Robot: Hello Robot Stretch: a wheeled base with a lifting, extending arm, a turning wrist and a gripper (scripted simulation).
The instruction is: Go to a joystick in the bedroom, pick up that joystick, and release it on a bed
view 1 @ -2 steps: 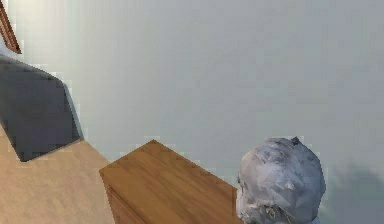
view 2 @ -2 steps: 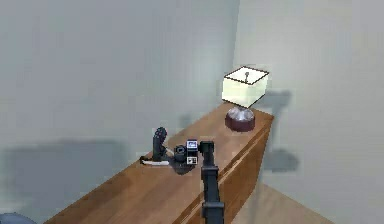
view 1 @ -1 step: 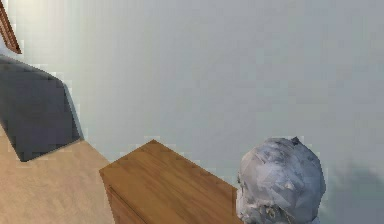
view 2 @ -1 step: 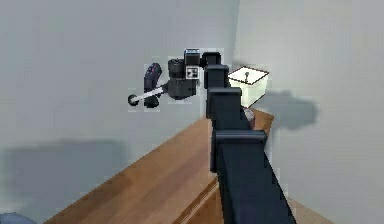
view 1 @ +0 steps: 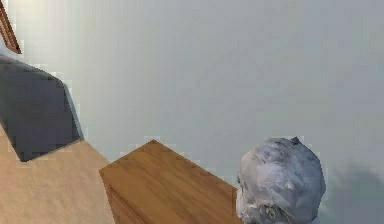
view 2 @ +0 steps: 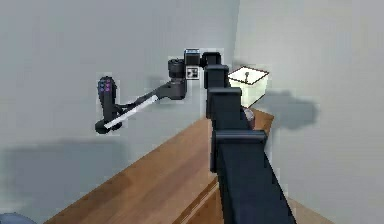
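We see the joystick (view 2: 106, 94) hanging at the far end of the gripper (view 2: 112, 118), clear of the wooden cabinet top (view 2: 150, 185). We judge it held there for carrying to a bed. How the fingers are set, we cannot tell. A lamp with a white, box-shaped shade stands on the top's far corner. A grey bust (view 1: 282, 182) shows near the wood ahead.
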